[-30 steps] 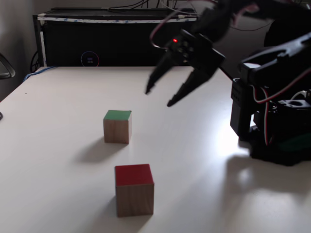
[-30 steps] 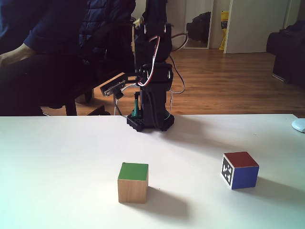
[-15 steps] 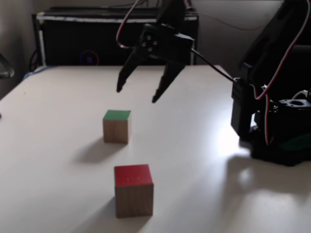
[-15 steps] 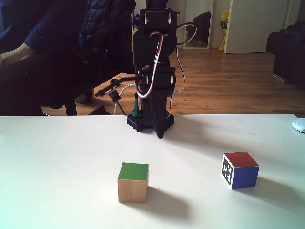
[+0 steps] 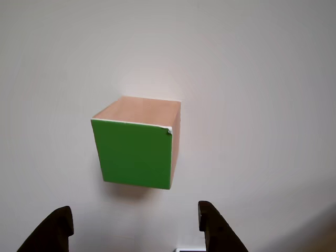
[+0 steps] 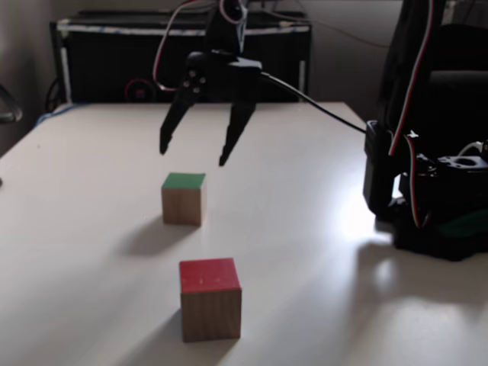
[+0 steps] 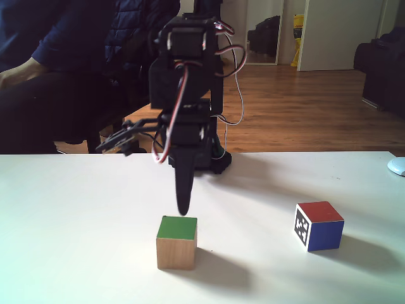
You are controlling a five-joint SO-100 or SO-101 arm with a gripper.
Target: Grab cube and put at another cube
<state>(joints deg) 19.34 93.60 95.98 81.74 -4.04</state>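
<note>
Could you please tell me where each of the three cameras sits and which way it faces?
Other view: rides on the arm, looking down at the green-faced cube; the fingertips show at the bottom edge.
A fixed view: beside the table, facing the open gripper above that cube, the arm base at right.
Another fixed view: opposite the arm, facing the gripper head-on.
Both fixed views share the red-topped cube.
</note>
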